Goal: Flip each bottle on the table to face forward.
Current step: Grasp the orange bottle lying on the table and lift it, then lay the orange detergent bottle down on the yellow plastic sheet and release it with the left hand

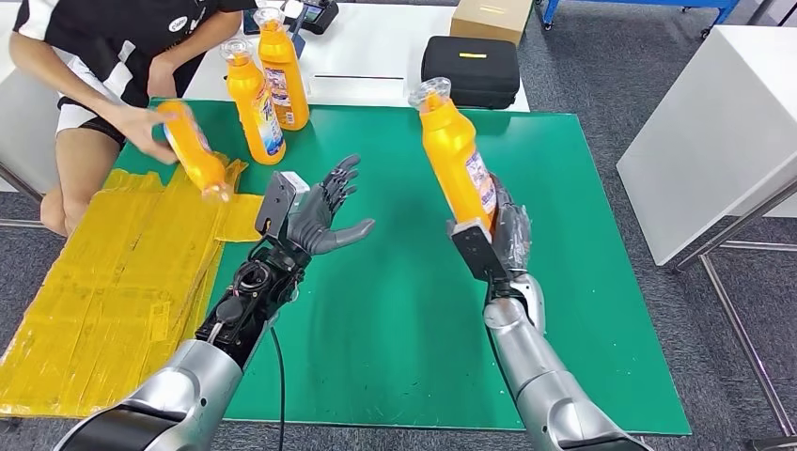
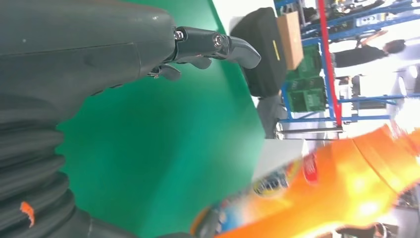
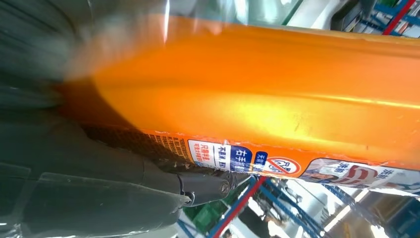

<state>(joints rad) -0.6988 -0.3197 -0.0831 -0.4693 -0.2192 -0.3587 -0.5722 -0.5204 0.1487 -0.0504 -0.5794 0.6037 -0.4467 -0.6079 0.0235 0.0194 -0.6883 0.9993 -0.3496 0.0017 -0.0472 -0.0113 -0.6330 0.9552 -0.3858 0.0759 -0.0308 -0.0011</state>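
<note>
Right hand grips a tall orange plastic bottle above the green surface; left hand hangs open, fingers spread.

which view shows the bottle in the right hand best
The head view: the whole orange bottle shows, cap up, tilted, gripped near its base by the right hand. The right wrist view gives its side and label close up; the left wrist view, a blurred part.

— We see orange bottles with clear caps and blue-white-red labels, upper half of the frame.
— We agree; the mat is green, the sheet at lower left yellow.
— We note the case at upper centre is black, with a tan box above.
— And the person's shirt, upper left, is black with white stripes.
</note>
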